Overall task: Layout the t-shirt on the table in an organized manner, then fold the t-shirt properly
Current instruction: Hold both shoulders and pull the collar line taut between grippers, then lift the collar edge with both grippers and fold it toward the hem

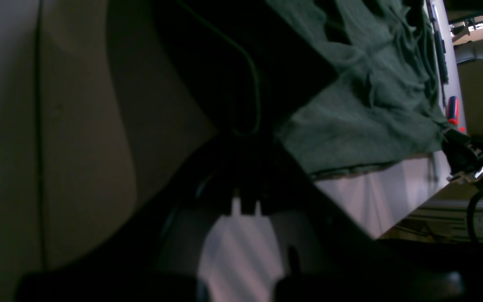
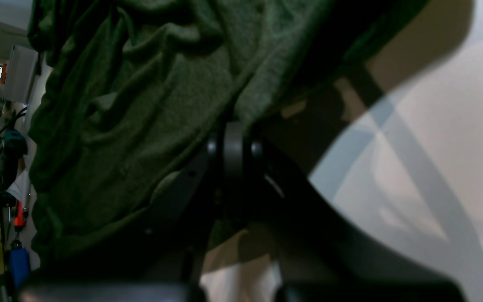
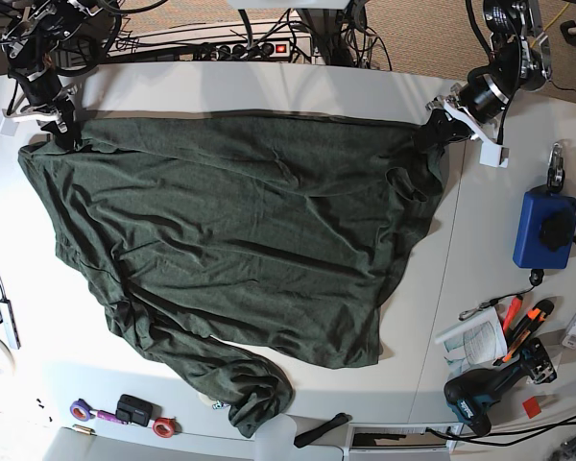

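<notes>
Knitted, dark green cloth fills the left wrist view's upper right: the t-shirt [image 1: 363,96], rumpled on the smooth white table [image 1: 241,260]; the left gripper [image 1: 245,126] is closed, pinching its edge

Soft folds crowd the right wrist view, where the right gripper [image 2: 235,126] is clamped on the t-shirt [image 2: 141,109] hem

From the base view, the t-shirt [image 3: 230,240] lies spread and creased across the table [image 3: 432,327], a blue pouch [image 3: 542,228] at its side, each far corner held by the left gripper [image 3: 440,122] and the right gripper [image 3: 65,134]

The t-shirt [image 3: 230,240] lies spread across the table [image 3: 269,91], centre and left of frame. A pouch [image 3: 542,229] sits at right; a drill [image 3: 490,384] at lower right.
</notes>
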Robot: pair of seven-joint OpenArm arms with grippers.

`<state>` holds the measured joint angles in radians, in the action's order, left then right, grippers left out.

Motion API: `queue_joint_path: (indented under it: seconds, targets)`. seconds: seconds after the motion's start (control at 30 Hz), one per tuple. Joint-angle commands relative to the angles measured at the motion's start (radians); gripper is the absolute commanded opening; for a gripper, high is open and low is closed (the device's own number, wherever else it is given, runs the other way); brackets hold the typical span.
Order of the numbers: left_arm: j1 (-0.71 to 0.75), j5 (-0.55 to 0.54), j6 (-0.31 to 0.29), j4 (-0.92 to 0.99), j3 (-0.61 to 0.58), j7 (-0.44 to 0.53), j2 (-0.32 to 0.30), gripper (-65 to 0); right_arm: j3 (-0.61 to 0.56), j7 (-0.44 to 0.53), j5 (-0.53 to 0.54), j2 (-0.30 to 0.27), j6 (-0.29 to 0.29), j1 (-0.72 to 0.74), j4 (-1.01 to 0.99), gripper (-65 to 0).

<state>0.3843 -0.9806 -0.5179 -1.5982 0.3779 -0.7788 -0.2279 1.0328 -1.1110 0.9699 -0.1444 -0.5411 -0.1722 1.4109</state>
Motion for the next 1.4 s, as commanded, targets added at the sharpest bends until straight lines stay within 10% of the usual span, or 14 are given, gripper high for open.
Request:
queue_joint_path:
  seconds: [0.0,1.37]
  targets:
    - [0.001,-0.019,-0.003,-0.006,-0.001,-0.008,-0.005,-65.0,0.003,0.011,0.028,-0.019,-0.016,0.003,0.014,-65.0]
    - [0.131,-0.126,-0.087,-0.047,0.086,-0.063,-0.005,-65.0,0.076,-0.068,0.193,-0.022,-0.072,-0.133,0.063,-65.0]
